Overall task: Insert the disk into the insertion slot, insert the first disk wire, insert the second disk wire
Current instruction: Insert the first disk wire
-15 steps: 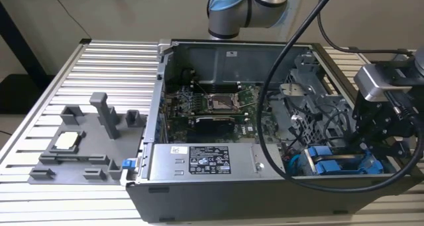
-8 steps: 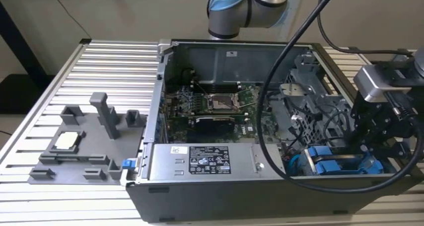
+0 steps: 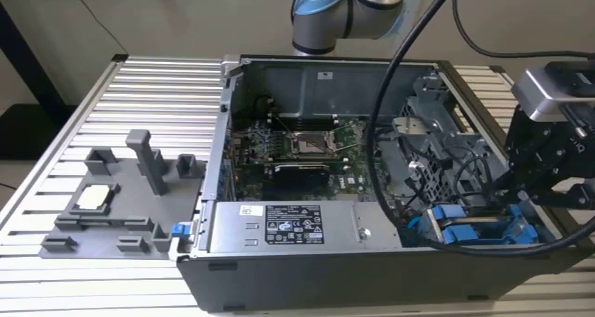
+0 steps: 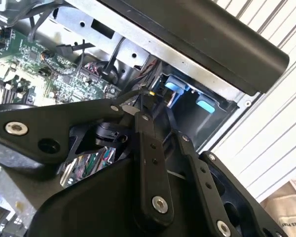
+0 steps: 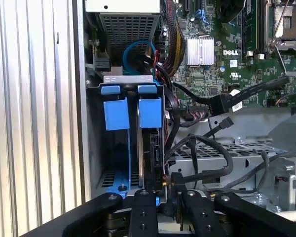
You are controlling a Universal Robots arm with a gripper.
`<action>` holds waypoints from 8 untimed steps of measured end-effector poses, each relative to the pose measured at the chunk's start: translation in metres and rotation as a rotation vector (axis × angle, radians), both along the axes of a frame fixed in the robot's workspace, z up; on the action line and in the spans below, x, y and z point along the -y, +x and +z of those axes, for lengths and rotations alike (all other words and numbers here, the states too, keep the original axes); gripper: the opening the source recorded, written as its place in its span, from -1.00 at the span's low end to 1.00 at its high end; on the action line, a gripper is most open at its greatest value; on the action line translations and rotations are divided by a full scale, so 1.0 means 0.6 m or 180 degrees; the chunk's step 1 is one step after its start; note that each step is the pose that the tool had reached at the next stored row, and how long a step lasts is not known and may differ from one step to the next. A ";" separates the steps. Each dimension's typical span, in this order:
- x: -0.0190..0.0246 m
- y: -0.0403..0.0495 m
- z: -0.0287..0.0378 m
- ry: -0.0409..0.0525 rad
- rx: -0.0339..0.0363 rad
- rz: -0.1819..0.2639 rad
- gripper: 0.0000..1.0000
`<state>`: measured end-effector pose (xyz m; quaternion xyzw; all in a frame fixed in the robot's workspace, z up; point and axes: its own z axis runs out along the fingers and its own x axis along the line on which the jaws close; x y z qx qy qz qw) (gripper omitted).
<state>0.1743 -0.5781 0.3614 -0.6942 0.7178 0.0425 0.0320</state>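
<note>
The disk stands edge-on in its blue carrier inside the insertion slot, the grey metal bay at the case's corner. A second blue carrier sits beside it. In the exterior view the blue carriers show at the case's near right corner. My gripper hangs right at the disk's end, shut on a small black connector with red and yellow wires. Another black wire ends in a free plug over the perforated cage.
The open case holds a motherboard, a power-supply box with a white sticker and loose black cables. A grey fixture with blocks sits on the slatted table. A thick black cable drapes across the case.
</note>
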 end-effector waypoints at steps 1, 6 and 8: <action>0.0000 0.000 0.008 -0.0001 0.0000 0.0000 -0.45; 0.0000 0.000 0.039 0.0000 0.0000 0.0000 -0.45; 0.0000 0.000 0.039 0.0001 0.0000 0.0000 -0.45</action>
